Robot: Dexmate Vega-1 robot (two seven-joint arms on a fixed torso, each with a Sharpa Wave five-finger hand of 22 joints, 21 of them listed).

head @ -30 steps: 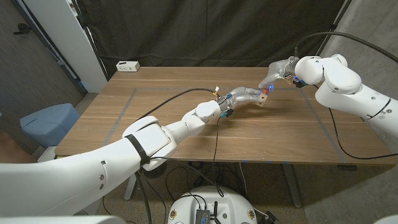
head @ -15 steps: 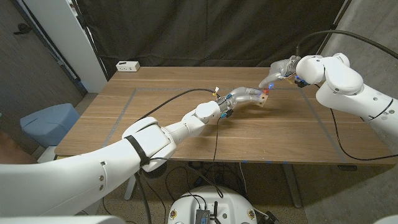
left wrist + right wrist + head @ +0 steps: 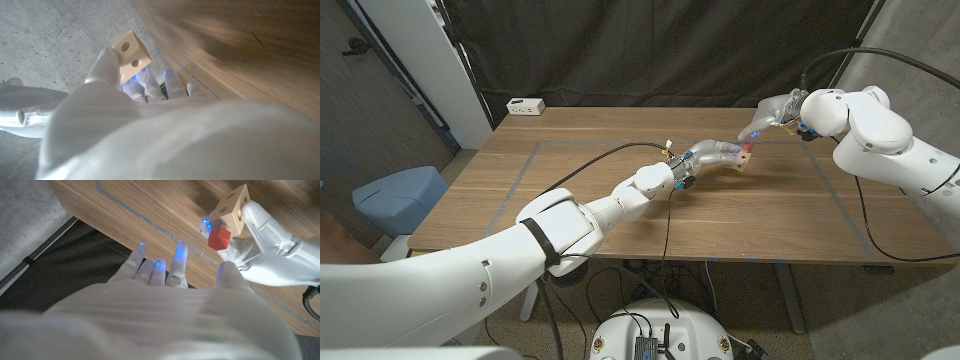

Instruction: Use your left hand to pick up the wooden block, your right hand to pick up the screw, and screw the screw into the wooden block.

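Several round holes mark the pale wooden block (image 3: 131,51) the left hand (image 3: 715,156) grips; right hand (image 3: 165,275) spread, empty.

White glossy arms, black band, black cables, translucent fingers (image 3: 181,255) glowing blue.

No text, label, brand, number or sign can be read in any view.
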